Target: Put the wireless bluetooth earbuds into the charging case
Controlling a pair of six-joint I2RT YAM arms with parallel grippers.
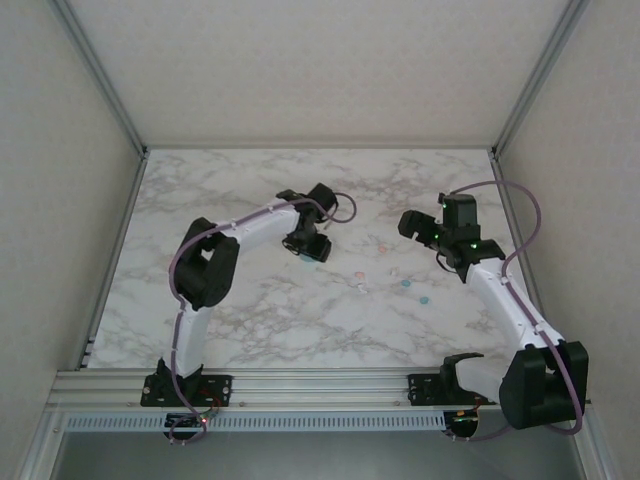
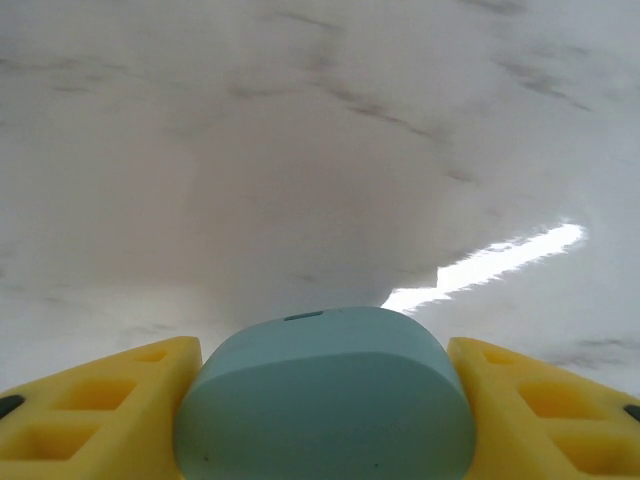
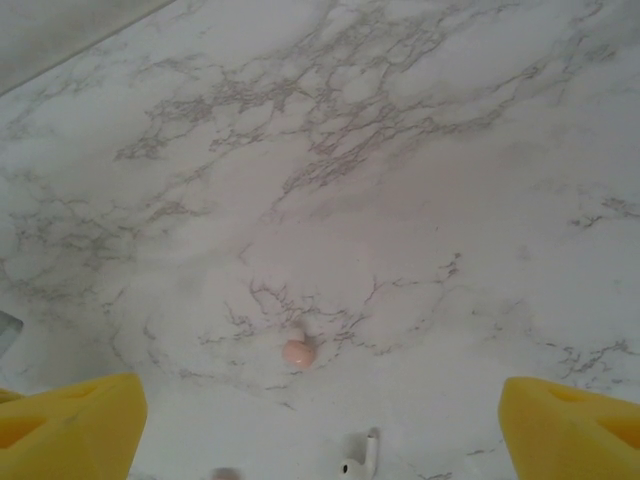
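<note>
Between the left end effector's [image 2: 320,348] fingers [image 2: 110,400], the teal charging case [image 2: 325,400] lies crosswise.

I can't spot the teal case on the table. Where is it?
In the left wrist view, the teal case is held between the left end effector's yellow fingers, over the table's middle, left of the earbuds.

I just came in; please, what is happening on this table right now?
The left end effector grips a pale teal charging case. The right end effector hangs open above the marble table, over a pinkish earbud and a white earbud that lie loose there.
</note>
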